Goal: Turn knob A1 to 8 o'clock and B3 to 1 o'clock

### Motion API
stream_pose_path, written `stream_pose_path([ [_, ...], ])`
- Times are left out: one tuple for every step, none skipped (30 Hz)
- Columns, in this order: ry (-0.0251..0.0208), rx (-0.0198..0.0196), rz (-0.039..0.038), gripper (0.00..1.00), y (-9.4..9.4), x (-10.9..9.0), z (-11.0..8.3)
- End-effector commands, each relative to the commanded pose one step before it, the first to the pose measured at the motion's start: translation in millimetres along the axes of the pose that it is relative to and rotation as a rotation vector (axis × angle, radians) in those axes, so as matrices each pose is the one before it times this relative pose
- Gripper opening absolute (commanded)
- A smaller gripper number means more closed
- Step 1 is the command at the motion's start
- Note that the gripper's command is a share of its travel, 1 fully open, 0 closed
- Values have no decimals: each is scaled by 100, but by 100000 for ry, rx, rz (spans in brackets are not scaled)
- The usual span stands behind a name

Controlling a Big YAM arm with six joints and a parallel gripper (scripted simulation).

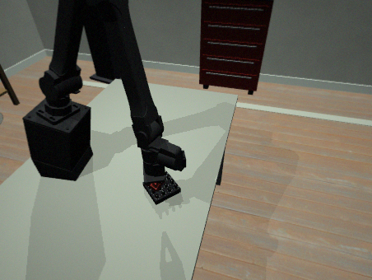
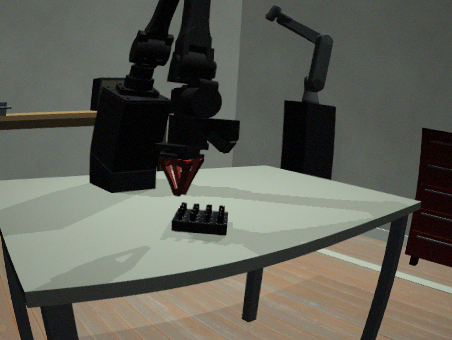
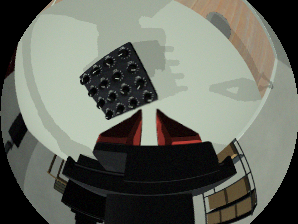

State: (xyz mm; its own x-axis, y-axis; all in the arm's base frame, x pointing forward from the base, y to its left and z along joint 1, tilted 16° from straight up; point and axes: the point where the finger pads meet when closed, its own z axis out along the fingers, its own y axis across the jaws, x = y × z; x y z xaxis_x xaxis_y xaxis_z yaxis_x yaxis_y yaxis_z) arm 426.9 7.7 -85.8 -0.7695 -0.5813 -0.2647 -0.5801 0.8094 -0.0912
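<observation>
1. The largest thing is the pale table (image 1: 123, 235) (image 2: 300, 220) (image 3: 200, 65), standing on dark legs over a plank floor (image 1: 288, 185) (image 2: 190, 312) (image 3: 245, 32).
2. The black arm (image 1: 127, 74) (image 2: 193, 65) reaches over the table from its left side in the top view, bending down toward the box. Several shadows stretch over the tabletop.
3. A dark red cabinet (image 1: 234, 49) (image 2: 435, 200) with thin pale handles stands on the floor, on the far side in the top view and at the right in the exterior view.
4. The arm's blocky black base (image 1: 58, 144) (image 2: 130, 142) is on the table, left of the box in the top view.
5. A grey arm (image 2: 321, 62) stands on a dark pedestal (image 2: 307, 140) beyond the table, right of centre in the exterior view.
6. The gripper (image 1: 155, 186) (image 2: 180, 194) (image 3: 149, 113) points down with its red fingers a narrow gap apart and nothing between them. Its tips are above the tabletop, apart from the box, just beyond its far left part in the exterior view.
7. The knob box (image 1: 158, 201) (image 2: 199, 227) (image 3: 136, 72) sits upright on the table, slantwise in the wrist view, left of the gap.
8. Its black knobs stand in four rows of four; their exact settings are too small to read.
</observation>
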Motion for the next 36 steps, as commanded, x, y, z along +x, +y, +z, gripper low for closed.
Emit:
stream_pose_path([
  [-56, 405, 15607, 19, -170, 157, -590],
  [-341, 179, 2461, 19, -44, -110, -117],
  [-405, 199, 2599, 19, -48, -130, -138],
  [-439, 202, 2577, 19, -48, -138, -137],
  [-130, 59, 2587, 19, -11, -49, -79],
  [189, -70, 2621, 19, 22, 43, -18],
  [76, -23, 2612, 19, 10, 27, 35],
  [255, -80, 2619, 19, 23, 88, 109],
  [290, -83, 2614, 19, 24, 87, 67],
  [37, -6, 2609, 19, 7, 0, -45],
  [-253, 66, 2606, 19, -9, -87, -118],
  [-524, 118, 2587, 19, -21, -157, -135],
  [-199, 42, 2600, 19, -5, -56, -41],
  [97, -12, 2617, 19, 8, 21, -18],
  [274, -33, 2635, 19, 13, 70, 5],
  [0, 0, 0, 19, 0, 0, 0],
  [0, 0, 0, 19, 0, 0, 0],
  [1229, -100, 6555, 19, 15, 407, 465],
  [-58, 7, 2466, 19, 8, -29, -82],
  [-154, 7, 2627, 19, 12, -64, -138],
  [-479, 1, 2632, 19, 14, -143, -139],
  [-480, -12, 2610, 19, 17, -142, -134],
  [-401, -20, 2602, 19, 22, -157, -143],
  [-193, -13, 2601, 19, 15, -128, -40],
  [-146, -13, 2613, 19, 10, -57, -24],
  [160, 26, 2651, 19, -6, 55, 23],
  [607, 106, 2677, 19, -35, 182, 112],
  [358, 74, 2650, 19, -27, 117, 93],
  [-15, 1, 2632, 19, 2, 8, -6],
  [-249, -58, 2628, 19, 28, -67, -109],
  [-374, -100, 2612, 19, 41, -101, -135],
  [-250, -73, 2618, 19, 29, -63, -84],
  [0, 0, 0, 19, 0, 0, 0],
  [0, 0, 0, 19, 0, 0, 0],
  [874, 324, 6666, 19, -94, 273, 150],
  [170, 73, 2496, 19, -28, 62, 61],
])
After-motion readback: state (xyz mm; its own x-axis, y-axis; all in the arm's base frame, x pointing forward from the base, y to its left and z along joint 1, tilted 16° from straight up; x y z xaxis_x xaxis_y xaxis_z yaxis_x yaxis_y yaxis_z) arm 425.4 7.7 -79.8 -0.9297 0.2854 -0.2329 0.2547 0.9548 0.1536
